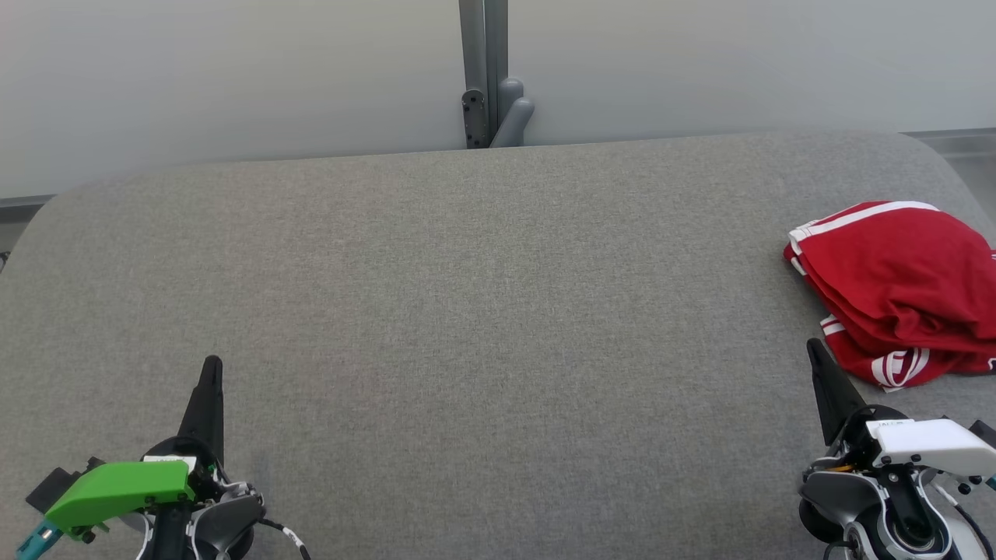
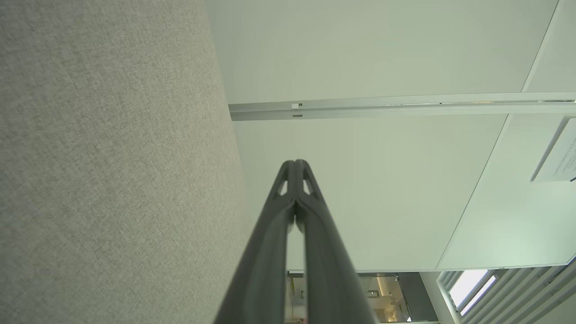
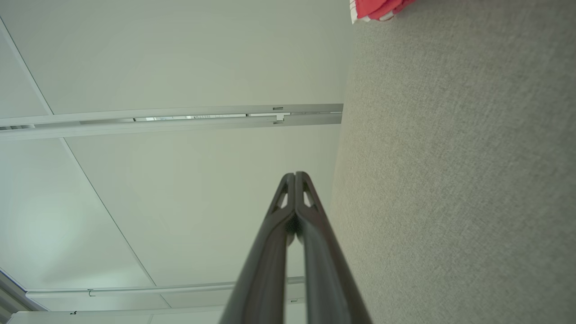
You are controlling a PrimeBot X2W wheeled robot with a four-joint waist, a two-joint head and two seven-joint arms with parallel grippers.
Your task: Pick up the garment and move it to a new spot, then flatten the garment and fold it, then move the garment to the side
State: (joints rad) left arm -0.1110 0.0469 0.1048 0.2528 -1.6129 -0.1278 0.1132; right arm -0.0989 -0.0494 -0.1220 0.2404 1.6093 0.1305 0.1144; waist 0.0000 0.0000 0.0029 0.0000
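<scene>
The garment (image 1: 903,289) is red with white stripes and lies folded in a pile at the right edge of the grey fabric table (image 1: 482,311); a corner of the garment (image 3: 375,9) peeks in at the top of the right wrist view. My right gripper (image 1: 814,347) is shut and empty, just below and left of the garment, not touching it. At the lower left my left gripper (image 1: 212,362) is shut and empty above bare fabric. Both wrist views show the fingertips pressed together, the left gripper (image 2: 295,162) and the right gripper (image 3: 294,173).
The table's far edge meets a pale wall with a grey post and bracket (image 1: 490,93) at the middle. The table's corners are rounded. Wide bare fabric lies between the two grippers.
</scene>
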